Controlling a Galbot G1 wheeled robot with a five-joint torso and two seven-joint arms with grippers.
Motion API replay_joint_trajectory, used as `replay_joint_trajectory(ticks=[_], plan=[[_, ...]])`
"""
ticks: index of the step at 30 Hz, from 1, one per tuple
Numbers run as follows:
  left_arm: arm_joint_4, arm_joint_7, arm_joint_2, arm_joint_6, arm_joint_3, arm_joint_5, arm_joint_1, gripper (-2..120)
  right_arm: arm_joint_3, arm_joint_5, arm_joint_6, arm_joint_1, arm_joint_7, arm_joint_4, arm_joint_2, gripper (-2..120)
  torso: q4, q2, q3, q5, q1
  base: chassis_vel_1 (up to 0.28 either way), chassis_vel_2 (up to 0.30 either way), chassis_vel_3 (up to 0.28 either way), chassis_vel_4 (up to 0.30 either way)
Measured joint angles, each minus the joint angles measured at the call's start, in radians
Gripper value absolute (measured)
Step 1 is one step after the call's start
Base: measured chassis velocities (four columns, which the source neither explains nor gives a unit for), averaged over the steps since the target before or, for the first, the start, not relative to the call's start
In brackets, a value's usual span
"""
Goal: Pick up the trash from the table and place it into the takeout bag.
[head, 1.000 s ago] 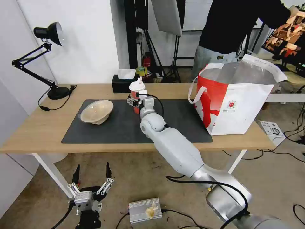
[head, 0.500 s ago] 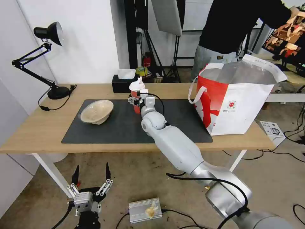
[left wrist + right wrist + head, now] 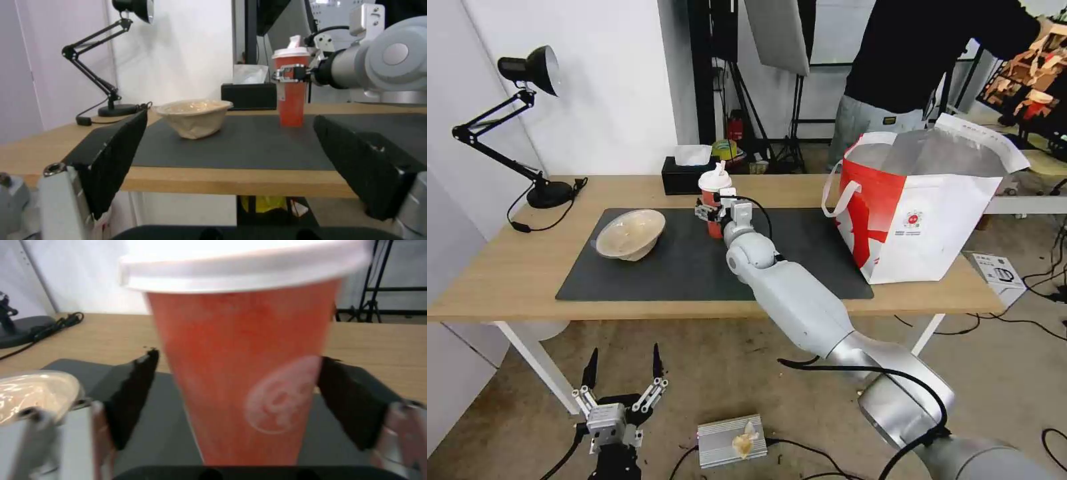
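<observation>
Head view: right gripper [image 3: 712, 212] is out over the large dark grey rectangular mat [image 3: 680, 267] on the long light-wood table [image 3: 507, 273], its jaws set around the red paper cup with white lid and straw [image 3: 714, 193]. Cup stands upright at the mat's far edge, just in front of the black tissue box [image 3: 684, 179]. Shallow beige bowl [image 3: 630, 233] sits at the mat's left end, well apart from the cup. Big white-and-red takeout bag with foil lining [image 3: 924, 207] stands at the table's right end, mouth open. Left gripper [image 3: 620, 373] hangs low in front of the table, jaws spread wide, holding nothing.

Left wrist view: side-on look at the cup [image 3: 292, 88] standing on the mat, right gripper [image 3: 296, 73] at about mid-height on it. Bowl [image 3: 194, 117] sits left of it, leaning slightly.

Right wrist view: cup wall [image 3: 249, 373] is centred between the two black pads [image 3: 135, 396]. Thin gaps show on both sides, so jaws read as apart, not yet clamped.

Risks, my read: the cup tapers downward, so a weak squeeze could let it slip when lifted. Too hard a squeeze could crush the paper wall or pop the lid. Any sideways nudge before closing could tip it into the tissue box.
</observation>
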Motion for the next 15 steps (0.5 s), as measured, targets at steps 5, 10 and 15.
replay_joint_trajectory(ticks=[5, 10, 15], plan=[[0.002, 0.0, 0.0, 0.0, 0.002, -0.001, -0.003, 100, -0.002, 0.0, 0.004, -0.009, -0.006, 0.001, 0.0, 61, -0.0001, 0.0, 0.0, 0.0, 0.0, 0.0, 0.0, 0.0, 0.0], [0.006, 0.0, 0.0, 0.0, 0.003, -0.001, -0.006, 100, -0.003, -0.003, 0.006, -0.024, -0.007, 0.012, -0.001, 43, -0.0002, 0.0, 0.0, 0.0, 0.0, 0.0, 0.0, 0.0, 0.0], [0.008, 0.0, 0.001, 0.0, 0.003, -0.002, -0.007, 100, -0.002, -0.009, 0.006, -0.036, -0.007, 0.019, -0.003, 25, -0.0002, 0.0, 0.0, 0.0, 0.0, 0.0, 0.0, 0.0, 0.0]])
